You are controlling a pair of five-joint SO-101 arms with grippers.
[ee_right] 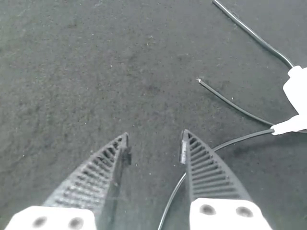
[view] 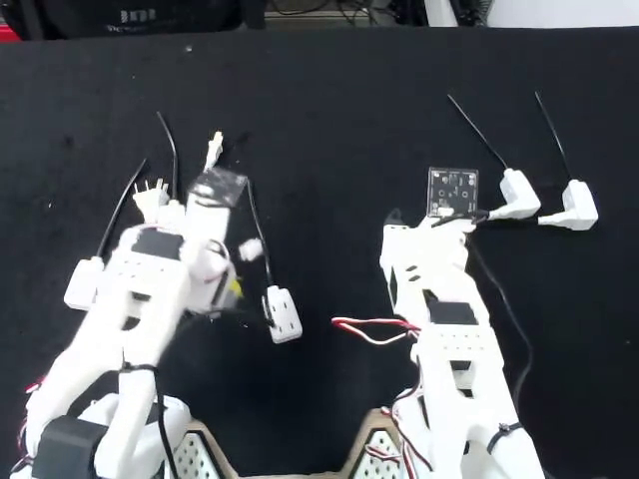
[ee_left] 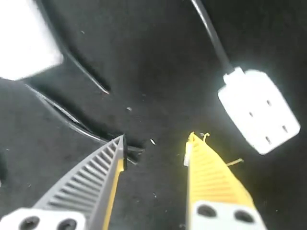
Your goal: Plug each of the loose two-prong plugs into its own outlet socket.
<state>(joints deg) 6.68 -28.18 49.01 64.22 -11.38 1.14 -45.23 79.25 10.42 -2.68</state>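
Note:
On the left, a white outlet socket [view: 283, 314] lies with its black cord running away up the mat, and a second socket [view: 84, 282] lies beside the left arm. Two loose plugs show their prongs, one [view: 150, 197] by the arm and one [view: 213, 150] farther back. My left gripper [view: 235, 284] hovers open and empty just beside the socket [ee_left: 261, 112]; its yellow-taped fingertip [ee_left: 194, 143] is nearest to it. On the right lie two more white plugs [view: 519, 195] [view: 576, 208] with thin cords. My right gripper [ee_right: 153, 143] is open over bare mat, left of the plug [ee_right: 298, 88].
A black mat [view: 329, 110] covers the table. A red-and-white wire loop [view: 369, 329] hangs between the arms. A black cable [view: 504, 299] trails along the right arm. A loose thin wire end [ee_right: 201, 81] lies ahead of the right gripper.

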